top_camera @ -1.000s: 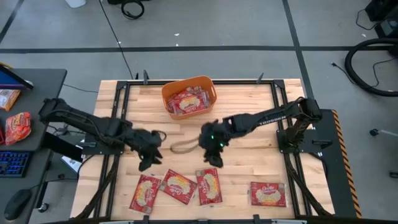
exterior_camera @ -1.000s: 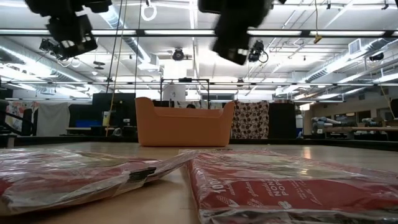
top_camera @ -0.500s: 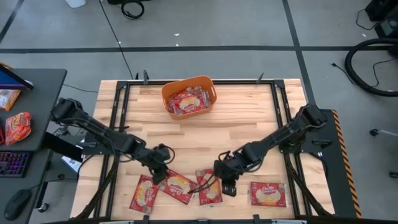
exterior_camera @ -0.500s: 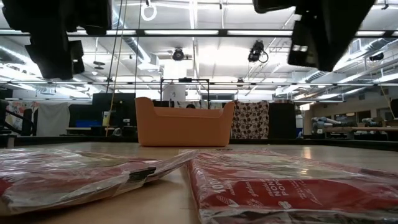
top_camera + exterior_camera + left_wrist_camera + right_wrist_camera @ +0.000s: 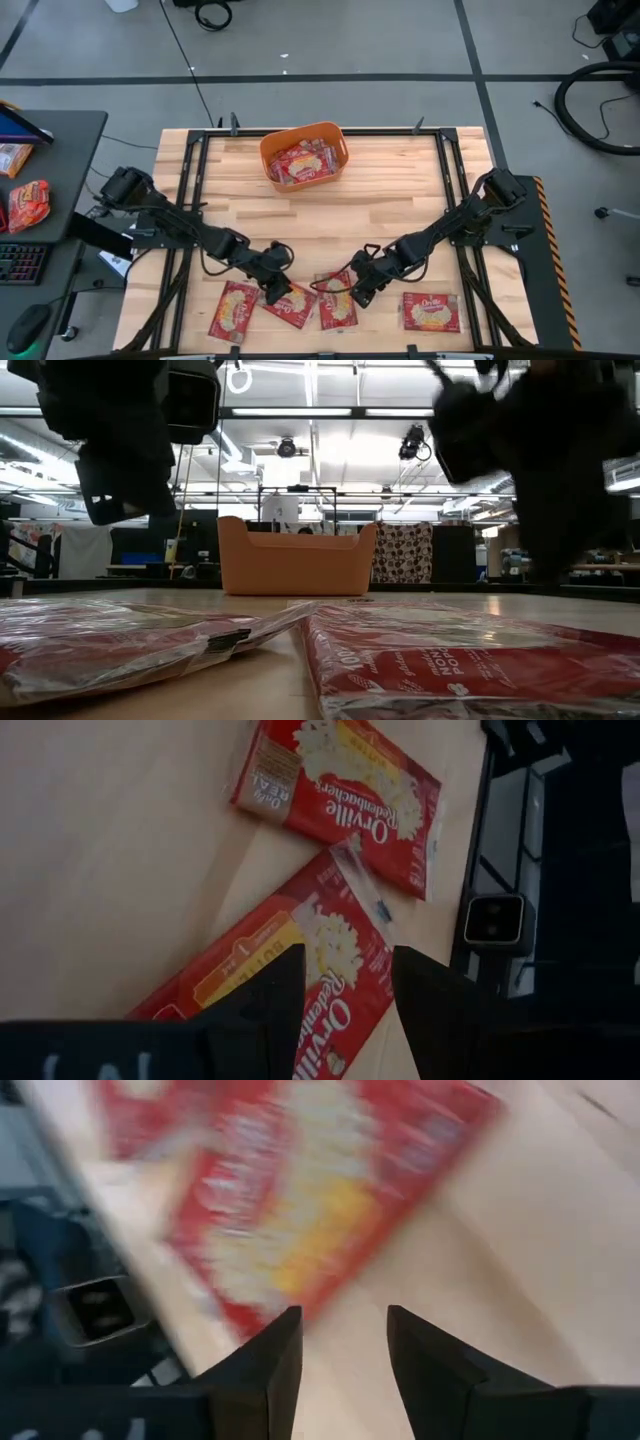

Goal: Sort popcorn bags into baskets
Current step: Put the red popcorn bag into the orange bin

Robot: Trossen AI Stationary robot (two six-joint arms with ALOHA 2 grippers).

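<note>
Several red popcorn bags lie flat along the table's near edge: one [image 5: 233,310] at the left, two in the middle [image 5: 292,303] [image 5: 337,302], one [image 5: 431,311] at the right. More fill the orange basket [image 5: 270,150] at the far side. My left gripper [image 5: 279,291] hovers open over the second bag [image 5: 300,970], fingers slanting down. My right gripper [image 5: 357,293] hovers open beside the third bag [image 5: 310,1200]. In the low view both grippers hang above the bags [image 5: 460,660], clear of them.
Bare wood [image 5: 320,220] stretches between the basket and the row of bags. Black frame rails [image 5: 190,200] run along the table's left and right sides. A small camera [image 5: 493,920] sits at the near edge. A side desk at the left carries an orange-red snack packet [image 5: 28,205].
Both grippers have come down from the middle of the table toward its near edge, the left also drifting rightward, and now hang low over the row of bags. The right gripper has rolled about its own axis on the way. The bags have not moved.
</note>
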